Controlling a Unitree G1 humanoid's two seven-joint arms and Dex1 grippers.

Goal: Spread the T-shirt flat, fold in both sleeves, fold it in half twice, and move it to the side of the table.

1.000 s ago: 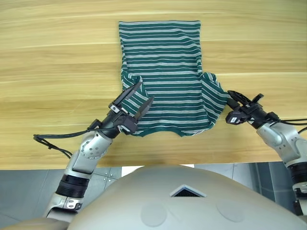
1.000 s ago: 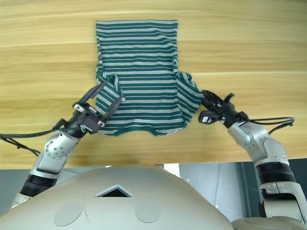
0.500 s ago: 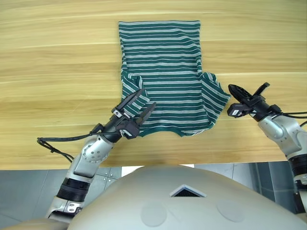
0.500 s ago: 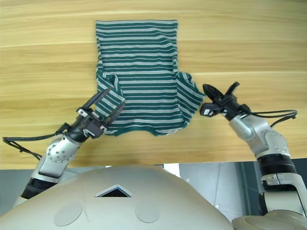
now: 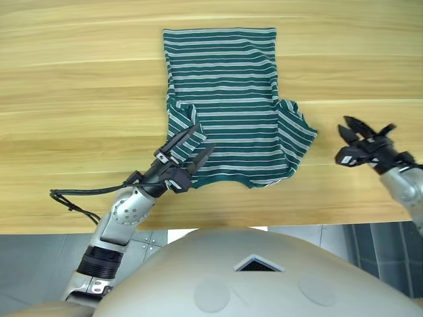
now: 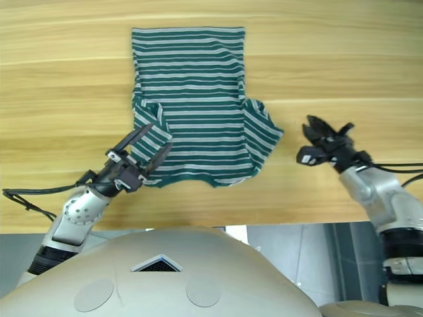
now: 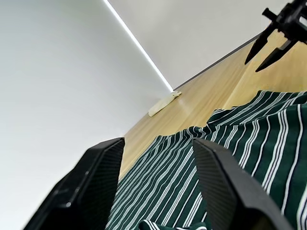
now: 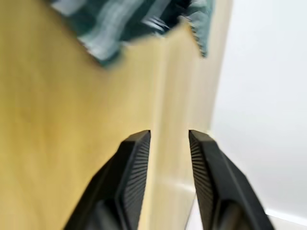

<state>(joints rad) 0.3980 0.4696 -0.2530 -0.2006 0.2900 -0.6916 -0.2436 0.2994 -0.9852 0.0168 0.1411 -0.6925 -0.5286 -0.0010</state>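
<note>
T-shirt (image 5: 228, 99) lies mid-table, its straight hem at the far end and the collar end nearest the robot. The left gripper (image 5: 203, 137) hangs spread wide over the near left corner, holding nothing. The right gripper (image 5: 367, 125) is also parted and empty, over bare wood, apart from the right sleeve (image 5: 294, 129). For the half-fold, I'd say both should pinch the near corners together and carry them level to the hem. It's soft green-and-white striped knit, puckered at the sleeves, on a smooth pale wooden table (image 5: 79, 79).

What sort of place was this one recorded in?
Probably an indoor lab or workroom: a wide wooden table with a striped T-shirt laid on it, a plain white wall behind, and a grey tiled floor below.
</note>
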